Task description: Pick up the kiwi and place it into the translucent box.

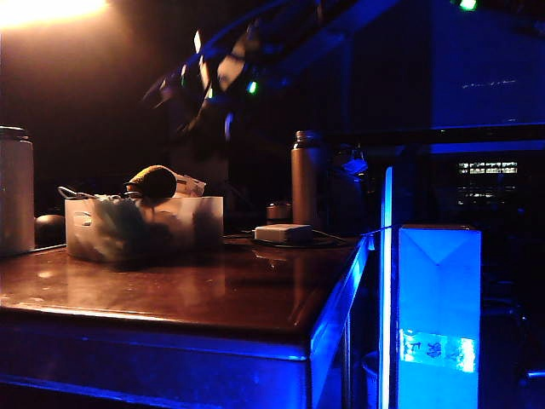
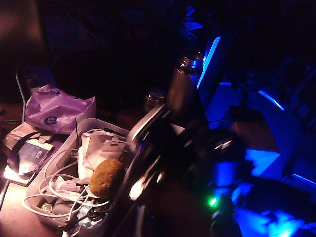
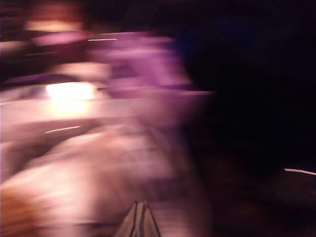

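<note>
One kiwi (image 1: pixel 152 181): oval, dull olive-brown, fuzzy skin. It sits on top of the contents of the translucent box (image 1: pixel 183 223), standing proud of the rim in the exterior view; in the left wrist view the kiwi (image 2: pixel 106 178) rests on a tangle of white cables (image 2: pixel 54 190) inside the box (image 2: pixel 94 126).

One translucent box: milky plastic, rectangular, slot handle cut in its short side, dark shapes showing through the walls. It stands on the table (image 1: pixel 213 294), towards the left of the exterior view.

One table: glossy reddish-brown top, edges lit blue.

One small flat white block (image 1: pixel 283 233), on the table just right of the box.

One tall metal bottle (image 1: pixel 305 177), cylindrical, behind the block.

One tall carton (image 1: pixel 438 315), glowing blue, beside the table's right edge.

One white cylinder (image 1: pixel 15 192), at the far left.

One crumpled purple bag (image 2: pixel 59 108), beyond the box in the left wrist view.

Right gripper (image 3: pixel 139 219): one pair of fingers, tips pressed together to a narrow point with nothing between them; the rest of that view is blurred.

Left gripper: dark parts in its wrist view beside the box; its fingers are closed with nothing between them.
</note>
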Robot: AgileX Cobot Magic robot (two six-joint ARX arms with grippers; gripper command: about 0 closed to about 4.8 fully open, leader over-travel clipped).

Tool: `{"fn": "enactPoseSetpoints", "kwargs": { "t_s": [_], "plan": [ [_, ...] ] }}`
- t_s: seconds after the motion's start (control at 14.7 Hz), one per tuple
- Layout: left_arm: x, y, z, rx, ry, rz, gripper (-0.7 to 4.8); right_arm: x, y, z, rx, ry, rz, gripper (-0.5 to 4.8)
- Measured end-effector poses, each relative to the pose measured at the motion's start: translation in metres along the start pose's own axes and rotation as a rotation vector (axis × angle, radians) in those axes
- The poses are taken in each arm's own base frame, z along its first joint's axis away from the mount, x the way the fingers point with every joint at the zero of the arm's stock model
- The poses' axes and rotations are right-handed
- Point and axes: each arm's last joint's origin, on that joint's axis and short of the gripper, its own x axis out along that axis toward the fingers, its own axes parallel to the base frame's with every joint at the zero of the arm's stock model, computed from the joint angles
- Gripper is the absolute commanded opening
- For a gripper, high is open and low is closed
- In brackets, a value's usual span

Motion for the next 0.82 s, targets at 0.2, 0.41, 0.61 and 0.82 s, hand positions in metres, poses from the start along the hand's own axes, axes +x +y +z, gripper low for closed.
{"fn": "enactPoseSetpoints", "kwargs": {
  "t_s": [0.2,0.41,0.61,0.82],
  "plan": [
    [0.0,-0.001,0.0,0.001,-0.002,-0.029,-0.04,-0.028,-0.038,0.048,0.018,-0.132,-0.116,-0.01],
    [-0.014,-0.008,0.009,0.039,-0.096,-0.089,-0.04,-0.076,-0.083,0.102,0.053,-0.259,-0.173,-0.01],
    [-0.079,-0.036,0.017,0.118,-0.29,-0.101,-0.04,-0.192,-0.131,0.189,0.089,-0.519,-0.199,-0.01],
    [-0.155,-0.061,0.008,0.115,-0.458,-0.097,-0.04,-0.304,-0.16,0.229,0.054,-0.61,-0.182,-0.01]
  ]
}}
